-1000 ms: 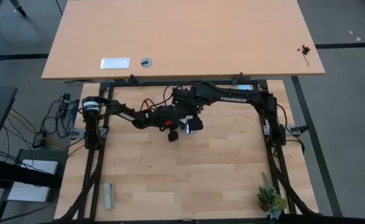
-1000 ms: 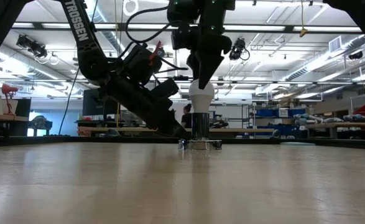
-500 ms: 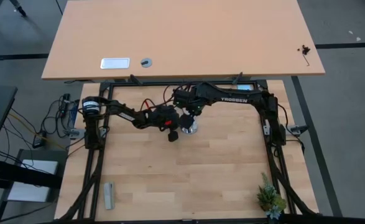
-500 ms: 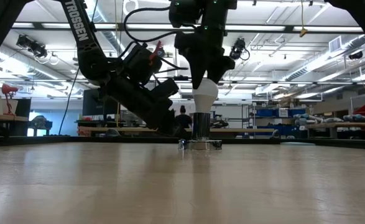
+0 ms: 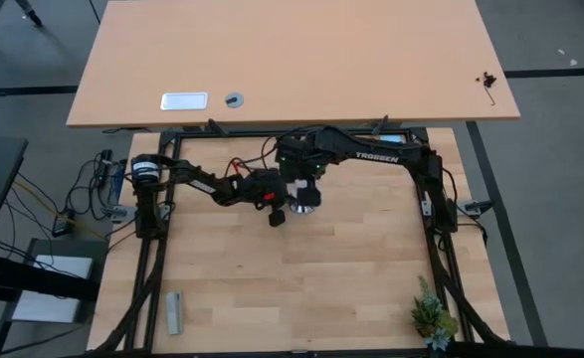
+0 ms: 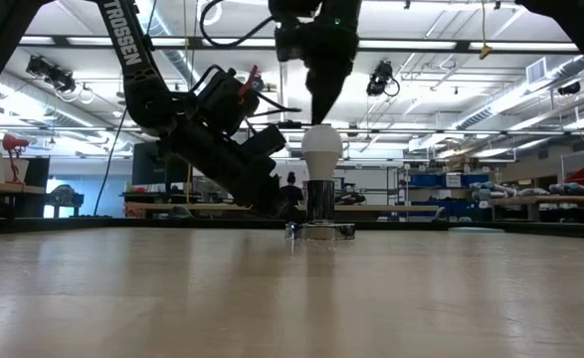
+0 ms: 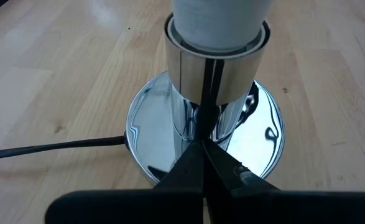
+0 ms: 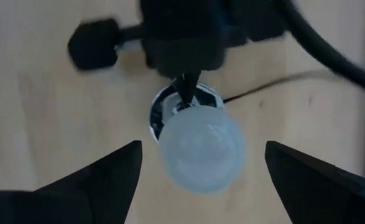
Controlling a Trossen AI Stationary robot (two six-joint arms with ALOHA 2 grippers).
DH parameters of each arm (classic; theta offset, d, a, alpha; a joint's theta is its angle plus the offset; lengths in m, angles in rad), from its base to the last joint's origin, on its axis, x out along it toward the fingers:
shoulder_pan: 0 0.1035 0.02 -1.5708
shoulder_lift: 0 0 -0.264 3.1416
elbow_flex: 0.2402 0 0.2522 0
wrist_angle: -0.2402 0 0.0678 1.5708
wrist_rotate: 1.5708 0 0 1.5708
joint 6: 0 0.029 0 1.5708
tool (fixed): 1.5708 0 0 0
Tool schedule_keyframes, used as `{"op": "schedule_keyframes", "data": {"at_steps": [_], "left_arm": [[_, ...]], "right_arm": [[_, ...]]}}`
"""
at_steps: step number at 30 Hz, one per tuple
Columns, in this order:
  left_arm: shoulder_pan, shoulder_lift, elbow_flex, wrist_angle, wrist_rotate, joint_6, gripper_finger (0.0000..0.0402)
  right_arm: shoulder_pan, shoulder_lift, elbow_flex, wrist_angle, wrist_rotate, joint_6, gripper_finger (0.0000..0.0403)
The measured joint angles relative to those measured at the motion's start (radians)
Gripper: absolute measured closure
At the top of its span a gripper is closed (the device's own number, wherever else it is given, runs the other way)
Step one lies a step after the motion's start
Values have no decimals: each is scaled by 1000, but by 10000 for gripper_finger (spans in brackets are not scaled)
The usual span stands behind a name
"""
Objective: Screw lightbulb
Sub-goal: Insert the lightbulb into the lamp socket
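Note:
The white frosted lightbulb [image 6: 320,149] stands upright with its neck in the silver socket column [image 6: 320,199], whose round base [image 7: 151,137] rests on the wooden table. My right gripper [image 6: 320,107] hangs open just above the bulb. In the right wrist view its fingers stand wide on either side of the lightbulb [image 8: 201,148] without touching it. My left gripper [image 7: 202,144] is shut, with its tips at the foot of the socket column [image 7: 188,74]. My left gripper sets its shut fingertips [image 7: 198,155] against the socket's round base plate [image 7: 202,132], right at the foot of the column. It slants down from the table's left side. The socket stands upright on the table.
A black cord [image 7: 45,148] runs from the socket base over the table. A grey block [image 5: 174,312] lies near the front left corner and a small plant [image 5: 433,320] at the front right. A large desk [image 5: 292,60] stands beyond the far edge.
My right gripper, which had its fingers around the top of the bulb, has let go, rolled a little and risen clear above it. The bulb stays upright in the socket.

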Motion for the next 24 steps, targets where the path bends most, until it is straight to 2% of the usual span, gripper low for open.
{"op": "schedule_keyframes", "data": {"at_steps": [4,15,19,24], "left_arm": [[0,0,0,-1,0,0,401],[0,0,0,0,-1,0,401],[0,0,0,0,-1,0,401],[0,0,0,1,0,0,401]], "right_arm": [[4,0,-26,13,6,-208,67],[-2,-4,-118,67,4,-192,103],[-2,-7,-130,85,5,-37,121],[-3,-7,-133,112,19,417,140]]}}
